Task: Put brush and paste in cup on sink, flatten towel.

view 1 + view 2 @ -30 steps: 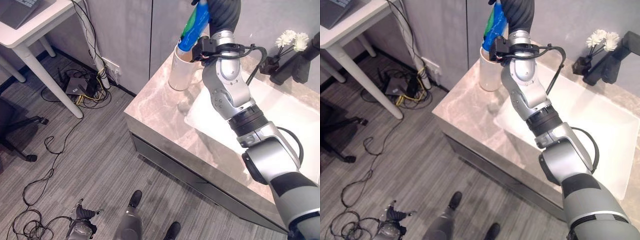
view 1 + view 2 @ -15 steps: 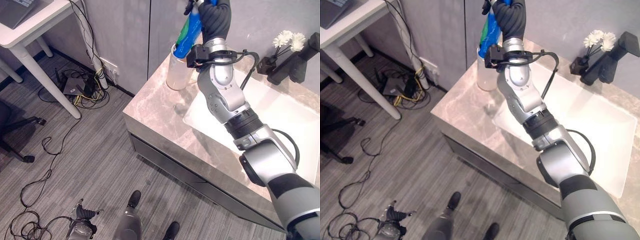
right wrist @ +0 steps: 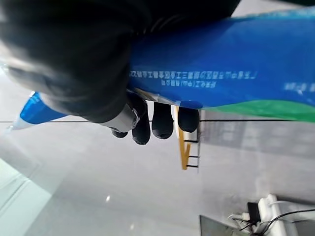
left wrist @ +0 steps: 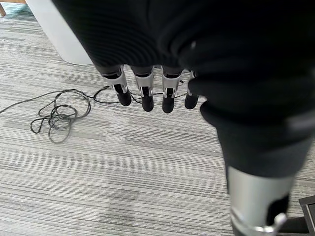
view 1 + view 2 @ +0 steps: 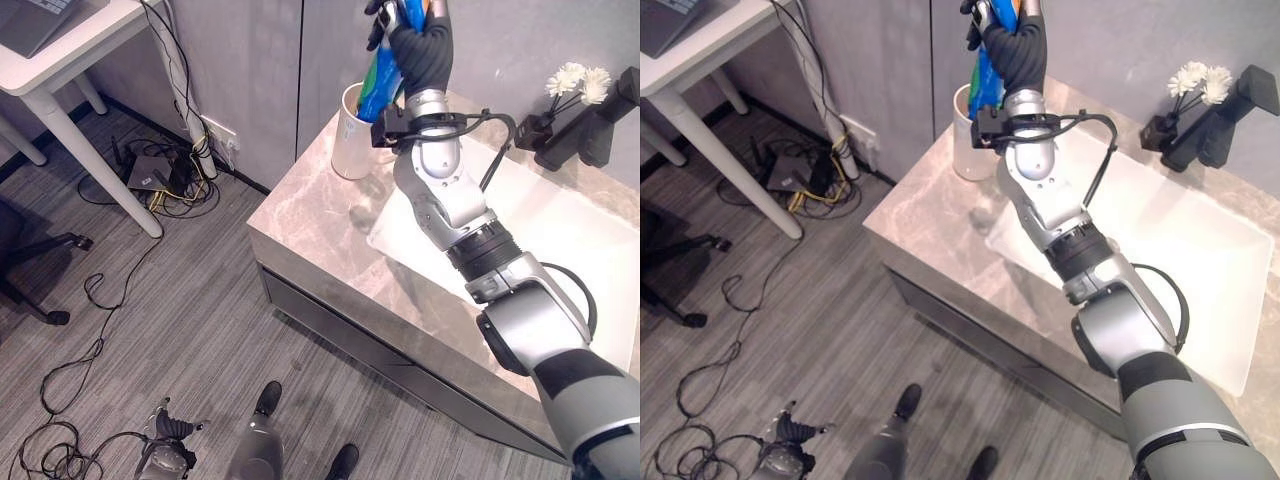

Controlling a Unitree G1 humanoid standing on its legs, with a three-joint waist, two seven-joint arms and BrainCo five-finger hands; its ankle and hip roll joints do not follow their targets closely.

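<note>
The right wrist view shows the right hand [image 3: 88, 64] from very close, its dark-tipped fingers [image 3: 162, 120] curled around the toothpaste tube [image 3: 236, 64]. The tube is blue with a green band. In the head views the right arm reaches up and holds the tube tilted over the white cup [image 5: 352, 140], which stands on the marble desk [image 5: 310, 225] beside the sink [image 5: 560, 250]. The left hand [image 4: 147, 93] hangs relaxed over the floor [image 4: 98, 187].

Blue-and-green paste tube [image 5: 378, 75], white cup [image 5: 349, 146], beige marbled sink counter [image 5: 320, 215].
</note>
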